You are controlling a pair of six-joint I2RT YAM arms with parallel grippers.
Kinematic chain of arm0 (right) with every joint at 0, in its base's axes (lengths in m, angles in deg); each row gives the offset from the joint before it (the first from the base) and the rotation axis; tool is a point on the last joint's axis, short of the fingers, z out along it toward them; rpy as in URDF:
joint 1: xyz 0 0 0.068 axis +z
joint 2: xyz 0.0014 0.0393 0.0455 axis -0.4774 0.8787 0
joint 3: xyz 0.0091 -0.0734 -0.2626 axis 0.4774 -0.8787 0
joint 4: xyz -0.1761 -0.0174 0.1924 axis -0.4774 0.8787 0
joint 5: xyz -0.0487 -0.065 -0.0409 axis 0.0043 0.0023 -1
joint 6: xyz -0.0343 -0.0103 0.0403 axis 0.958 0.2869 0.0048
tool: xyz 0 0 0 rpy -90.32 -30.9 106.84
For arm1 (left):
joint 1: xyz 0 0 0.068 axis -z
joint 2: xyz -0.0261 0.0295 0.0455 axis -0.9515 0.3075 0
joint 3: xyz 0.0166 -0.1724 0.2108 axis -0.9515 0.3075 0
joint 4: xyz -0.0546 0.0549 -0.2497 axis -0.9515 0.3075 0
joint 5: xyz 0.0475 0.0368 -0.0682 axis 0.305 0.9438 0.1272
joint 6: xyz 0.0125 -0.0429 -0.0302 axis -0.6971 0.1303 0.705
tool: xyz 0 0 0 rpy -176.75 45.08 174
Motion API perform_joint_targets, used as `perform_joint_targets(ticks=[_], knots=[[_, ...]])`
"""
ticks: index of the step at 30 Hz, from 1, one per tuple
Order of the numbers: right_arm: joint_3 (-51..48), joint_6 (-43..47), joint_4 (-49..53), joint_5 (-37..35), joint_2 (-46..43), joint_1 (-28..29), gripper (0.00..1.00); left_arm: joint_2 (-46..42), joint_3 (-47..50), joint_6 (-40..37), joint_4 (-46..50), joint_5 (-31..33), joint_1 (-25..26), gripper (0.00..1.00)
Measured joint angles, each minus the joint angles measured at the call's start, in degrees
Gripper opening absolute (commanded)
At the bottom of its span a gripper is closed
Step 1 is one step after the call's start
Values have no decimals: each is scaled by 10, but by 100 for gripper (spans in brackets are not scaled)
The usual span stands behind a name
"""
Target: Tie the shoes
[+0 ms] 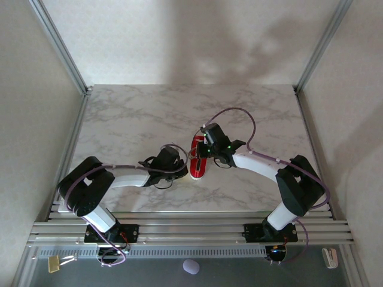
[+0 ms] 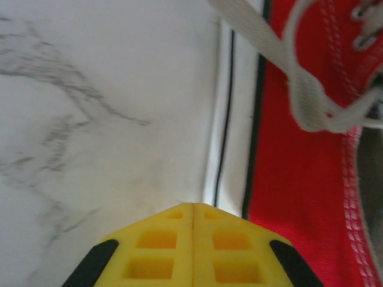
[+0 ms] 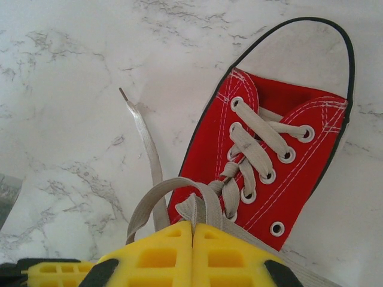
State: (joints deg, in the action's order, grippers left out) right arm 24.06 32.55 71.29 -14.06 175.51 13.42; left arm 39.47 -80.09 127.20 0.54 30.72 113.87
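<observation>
Nearest the arm bases, on the tabletop (image 1: 131, 113), lies the white end of the shoe (image 1: 197, 164), which I take for the heel. Seen from above, the shoe runs near to far, about midway between the two arms.

Just beside it on the left are the left fingers (image 2: 185, 218), pressed together with nothing visible between them. Their tips hang at the white sole (image 2: 230, 119). The shoe's side runs straight ahead of them, with the red canvas to their right. A lace (image 2: 251, 30) crosses the sole further ahead and loops back toward the lacing, clear of the tips.

Farther off, over the shoe's far end, the right fingers (image 3: 187, 236) are closed tight too. Lace strands from the lacing run down under their tips; whether one is pinched I cannot tell. From these fingers the shoe's long axis points away and a little right, past the eyelets (image 3: 287, 156) to the toe cap (image 3: 311, 54). One free lace end (image 3: 146, 143) trails slack on the tabletop, left of the shoe in that view.

As I judge it, the right fingers are nearer the loose strands. The left fingers would have to reach ahead and rightward for the crossing lace. No bow is tied yet.
</observation>
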Motion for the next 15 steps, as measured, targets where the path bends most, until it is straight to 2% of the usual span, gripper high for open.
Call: perform_joint_targets(ticks=[15], knots=[[-7,-17,0,-1,-7,-10,0,72,-24,33,-85,-32,57,6]])
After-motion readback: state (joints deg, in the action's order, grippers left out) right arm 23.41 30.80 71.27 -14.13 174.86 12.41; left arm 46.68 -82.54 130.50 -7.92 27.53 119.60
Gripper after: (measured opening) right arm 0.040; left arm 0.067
